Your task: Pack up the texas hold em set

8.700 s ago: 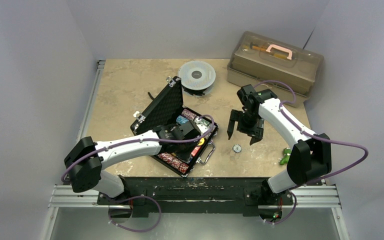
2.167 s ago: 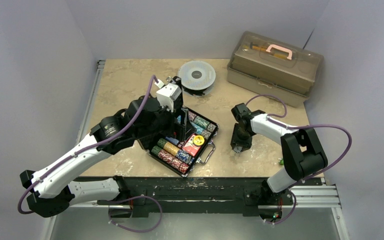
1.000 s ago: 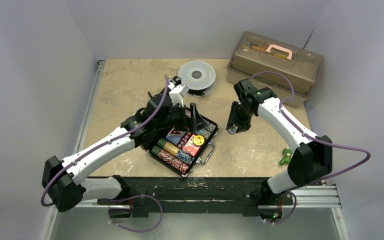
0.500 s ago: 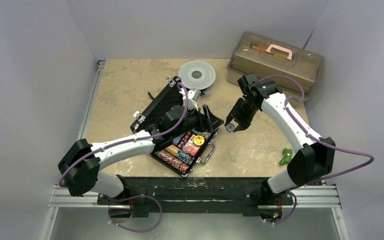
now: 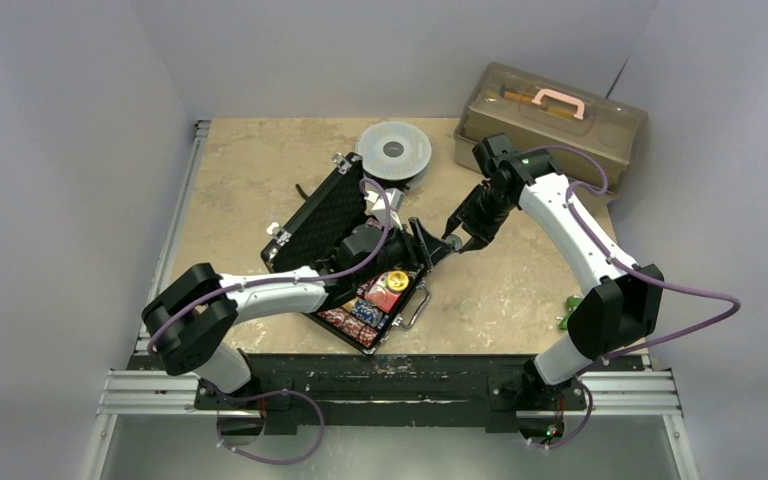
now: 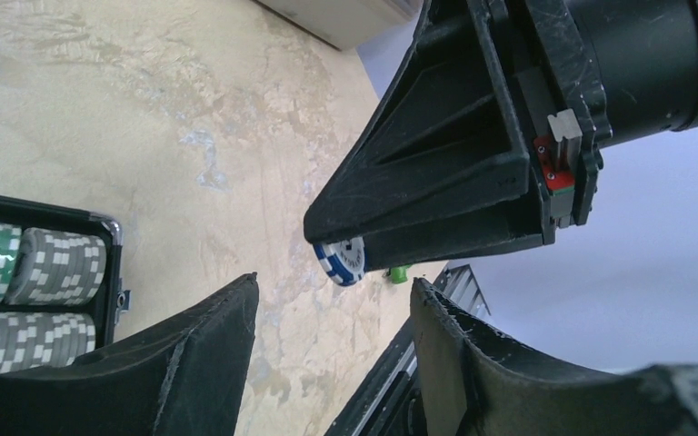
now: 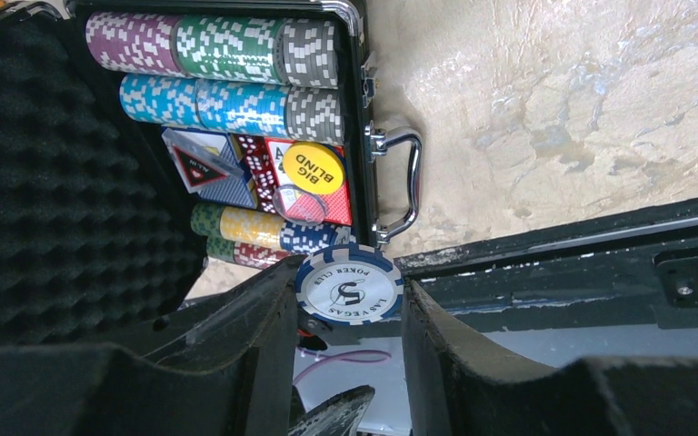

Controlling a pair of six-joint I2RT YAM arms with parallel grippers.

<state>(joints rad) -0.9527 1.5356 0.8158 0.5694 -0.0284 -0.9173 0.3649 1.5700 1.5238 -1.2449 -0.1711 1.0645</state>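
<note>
The black case lies open, its foam lid (image 5: 322, 212) tipped back and its tray (image 7: 356, 100) packed with rows of coloured chips (image 7: 209, 45), cards and a yellow disc (image 7: 314, 167). My right gripper (image 7: 350, 300) is shut on a blue-and-white chip (image 7: 350, 289), held on edge in the air just right of the case. The same chip (image 6: 344, 261) shows in the left wrist view just beyond my left gripper (image 6: 336, 283), which is open with nothing between its fingers. From above, the left gripper (image 5: 430, 250) and right gripper (image 5: 453, 238) meet tip to tip.
A translucent brown toolbox (image 5: 550, 125) with a pink handle stands at the back right, a round grey spool (image 5: 393, 152) behind the case. A small green object (image 5: 568, 318) lies near the front right edge. The case's silver handle (image 7: 402, 186) sticks out towards the table's front.
My left gripper has swung right across the case and opened its jaws. The right gripper has lifted the chip off the table to meet it.
</note>
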